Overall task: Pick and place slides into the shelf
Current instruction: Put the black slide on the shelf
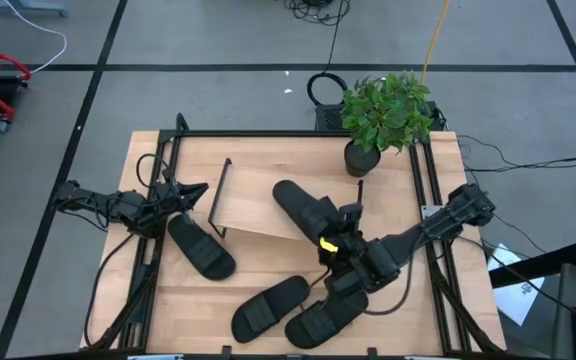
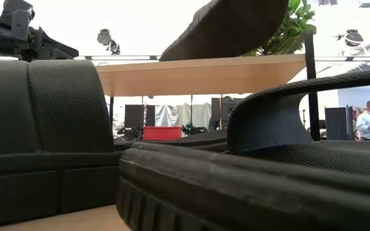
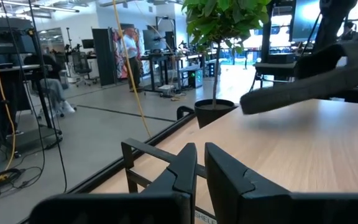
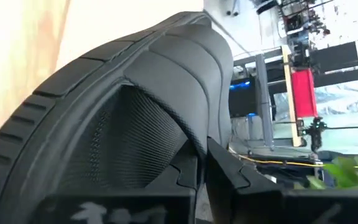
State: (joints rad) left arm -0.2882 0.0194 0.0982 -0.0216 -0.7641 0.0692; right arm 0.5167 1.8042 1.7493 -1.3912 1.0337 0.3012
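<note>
The shelf (image 1: 253, 208) stands mid-table, its light plank top (image 2: 204, 74) on thin black legs. My right gripper (image 1: 330, 238) is shut on one black slide (image 1: 301, 208), which hovers tilted over the plank; the low view shows this slide (image 2: 230, 25) in the air, and so does the left wrist view (image 3: 303, 84). Three more slides lie soles down on the table: one left of the shelf (image 1: 200, 247) and two near the front edge (image 1: 268, 305) (image 1: 326, 318). My left gripper (image 1: 193, 190) waits shut at the shelf's left end, touching nothing. My right gripper (image 4: 202, 171) pinches the slide's ribbed strap at its edge (image 4: 191, 134), with one finger under the strap by the mesh lining and one on the outer side. It comes from the table's right, slanting down. The slide is lifted and tilted over the plank; whether its lower end touches the plank I cannot tell.
A potted plant (image 1: 383, 115) stands at the table's far right, close behind the shelf. Black frame rails (image 1: 423, 190) run along the table's sides. The two front slides lie just beneath my right arm. People (image 2: 369, 120) stand in the room beyond the table.
</note>
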